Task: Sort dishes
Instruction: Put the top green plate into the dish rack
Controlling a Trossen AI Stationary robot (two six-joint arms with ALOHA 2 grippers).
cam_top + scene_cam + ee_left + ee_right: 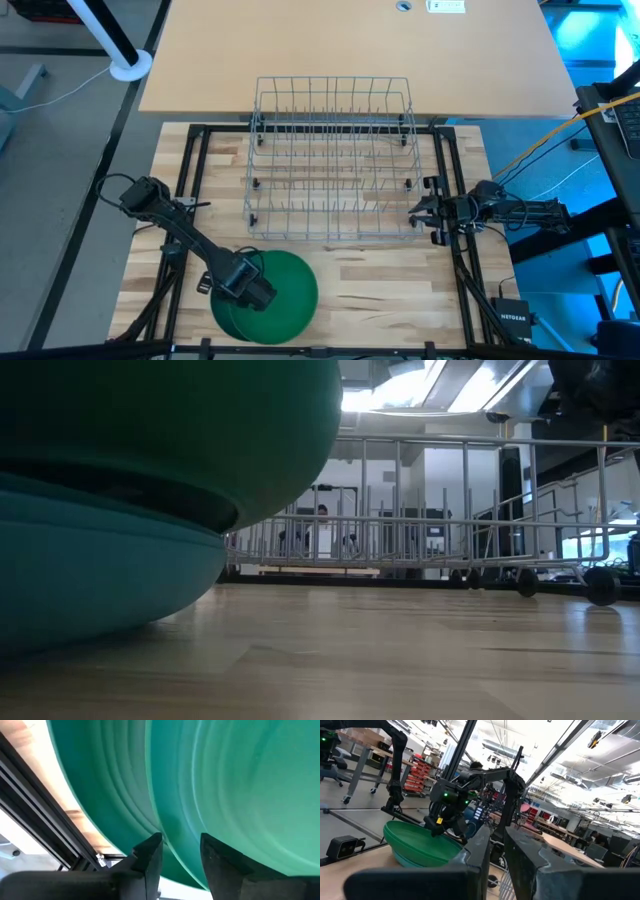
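A stack of round green plates (285, 300) lies near the table's near edge, left of centre. My left gripper (258, 292) is at the stack's left side and is part open around the rim of the top plate (200, 420), which sits tilted above the plates beneath it (90, 580). The right wrist view shows the same tilted plate (420, 840) with my left gripper (447, 827) at it. My right gripper (418, 212) waits, slightly open, beside the right end of the wire rack (330, 160), touching nothing. My left gripper (180, 850) straddles the top plate's rim (172, 842) on the stack's left side, with one finger (150, 857) at each face. It comes slanting down from the table's left and far side. The plate is not held yet; it rests tilted on the one below.
The wire rack (450, 530) stands at mid-table, far of the plates, on small wheels. Black frame rails (185, 200) run along the wooden board's left and right sides. A small black box (515, 322) lies at the near right. Bare wood (400, 290) lies right of the stack.
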